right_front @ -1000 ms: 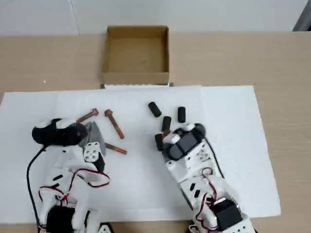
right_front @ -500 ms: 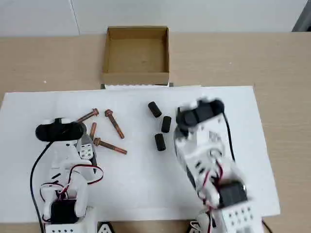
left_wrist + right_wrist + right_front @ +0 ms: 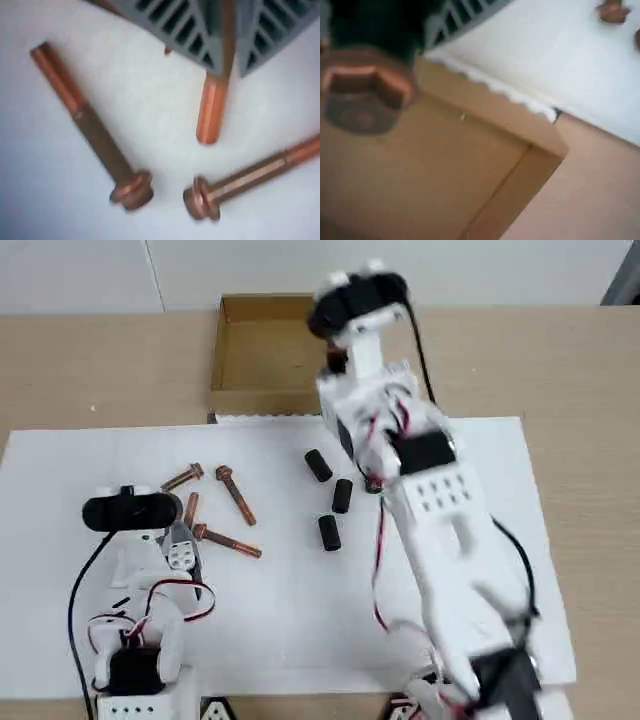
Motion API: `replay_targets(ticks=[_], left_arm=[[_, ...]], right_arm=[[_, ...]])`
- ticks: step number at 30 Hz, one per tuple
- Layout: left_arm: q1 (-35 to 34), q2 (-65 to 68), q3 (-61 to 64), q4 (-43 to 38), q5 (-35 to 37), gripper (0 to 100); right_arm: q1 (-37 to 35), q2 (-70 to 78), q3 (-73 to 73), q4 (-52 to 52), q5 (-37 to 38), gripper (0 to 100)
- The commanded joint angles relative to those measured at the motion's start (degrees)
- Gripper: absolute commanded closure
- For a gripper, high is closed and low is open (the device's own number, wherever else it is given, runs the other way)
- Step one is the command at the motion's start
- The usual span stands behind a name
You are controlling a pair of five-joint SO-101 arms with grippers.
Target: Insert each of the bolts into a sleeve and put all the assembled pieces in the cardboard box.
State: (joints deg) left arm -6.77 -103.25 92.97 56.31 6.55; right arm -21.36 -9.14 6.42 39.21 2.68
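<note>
The right pincer [image 3: 337, 361] is closed on an assembled piece [image 3: 366, 92]: a copper hex head shows below a black sleeve. The piece hangs over the floor of the cardboard box [image 3: 278, 398], toward the box's right side. The right arm stretches from the near table edge across to the box.

The left pincer [image 3: 227, 42] is clamped tight on the shank of a held bolt [image 3: 211, 114], whose free end sticks out past the grey fingers [image 3: 170, 20] above the white sheet [image 3: 300, 620]. I cannot tell whether that end touches the sheet. A loose bolt [image 3: 227, 541] lies just beside this pincer. A second bolt [image 3: 236, 495] and a third bolt [image 3: 182, 478] lie a little farther toward the box.

Three black sleeves [image 3: 342, 495] lie apart from one another mid-sheet, between the arms. The sheet covers the near part of the table [image 3: 100, 360], and the box stands on bare wood just past the sheet's far edge.
</note>
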Motion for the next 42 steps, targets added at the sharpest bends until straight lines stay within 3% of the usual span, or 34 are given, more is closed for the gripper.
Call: replay_targets(ticks=[1, 11, 17, 30, 39, 42], left_arm=[[-0.09, -0.62, 0.48, 0.18, -0.26, 99], [-0.09, -0.62, 1.27, 0.09, -0.26, 99], [-0.09, -0.62, 1.71, -0.09, -0.26, 99], [-0.09, -0.62, 1.71, -0.18, -0.26, 99], [-0.09, -0.62, 1.71, -0.18, -0.26, 99], [-0.09, -0.62, 1.71, -0.18, -0.26, 99]], right_arm=[[0.13, 8.13, -11.52, -5.85, 3.87, 99.1], [0.13, 29.67, -31.91, -7.69, 7.03, 98.9], [0.13, 40.04, -41.85, -7.16, 7.12, 86.6], [0.31, 43.56, -43.52, -7.08, 7.21, 86.2], [0.31, 35.3, -43.52, 9.8, 7.03, 99.5], [0.4, 32.57, -43.52, 16.66, 6.86, 99.5]])
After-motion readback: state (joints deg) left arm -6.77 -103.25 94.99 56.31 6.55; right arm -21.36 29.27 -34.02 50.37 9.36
